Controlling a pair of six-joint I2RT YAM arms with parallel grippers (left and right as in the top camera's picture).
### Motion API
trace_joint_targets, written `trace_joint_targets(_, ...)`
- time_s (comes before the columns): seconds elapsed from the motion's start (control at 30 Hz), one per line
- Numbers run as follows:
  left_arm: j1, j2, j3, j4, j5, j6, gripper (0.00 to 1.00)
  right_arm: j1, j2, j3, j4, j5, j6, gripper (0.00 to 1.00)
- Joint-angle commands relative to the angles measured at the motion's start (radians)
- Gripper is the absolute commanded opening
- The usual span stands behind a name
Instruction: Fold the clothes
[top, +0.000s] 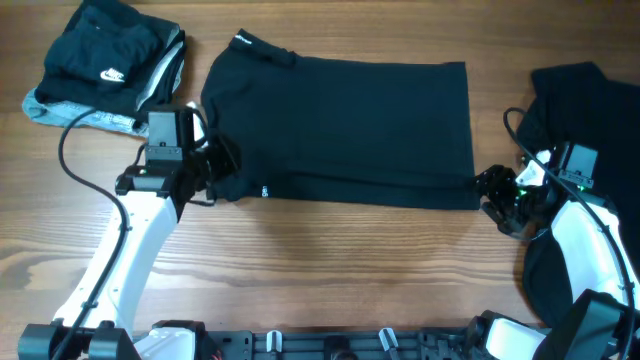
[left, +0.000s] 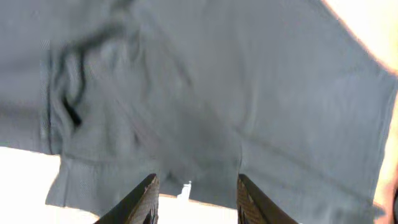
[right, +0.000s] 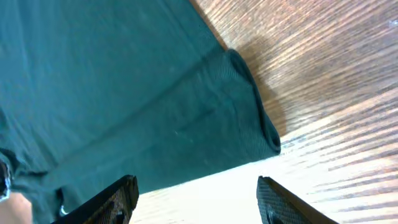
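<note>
meanwhile, left gripper (left: 196, 182) and right gripper (right: 196, 183) gape empty beside the black shirt (top: 340, 130); unpinned, its fold may spring open.

Wooden table (top: 330, 270), seen from above: light brown boards with darker, wavy grain running left to right. In the right wrist view the same surface shows fine parallel grain, and strong light washes its near part out almost to white.

Soft, matt black cloth of the spread garment (top: 340, 130) against the worktop (top: 330, 270), grained wood with a light sheen.
</note>
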Motion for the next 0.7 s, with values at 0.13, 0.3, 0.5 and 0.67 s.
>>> trace_joint_targets(0.13, -0.075, 0.163, -0.012, -0.087, -0.001, 0.11, 0.49, 0.002, 0.008, 0.029, 0.004, 0.01, -0.036, 0.67)
trace_joint_targets(0.3, -0.075, 0.314, -0.012, 0.038, 0.007, 0.106, 0.49, 0.002, 0.008, 0.029, 0.004, 0.011, -0.036, 0.67)
trace_joint_targets(0.5, -0.075, 0.315, -0.012, 0.205, -0.009, 0.106, 0.39, 0.002, 0.008, 0.029, 0.003, 0.011, -0.036, 0.67)
trace_joint_targets(0.67, -0.075, 0.324, -0.012, 0.206, -0.03, 0.106, 0.04, 0.002, 0.008, 0.029, 0.005, 0.011, -0.036, 0.67)
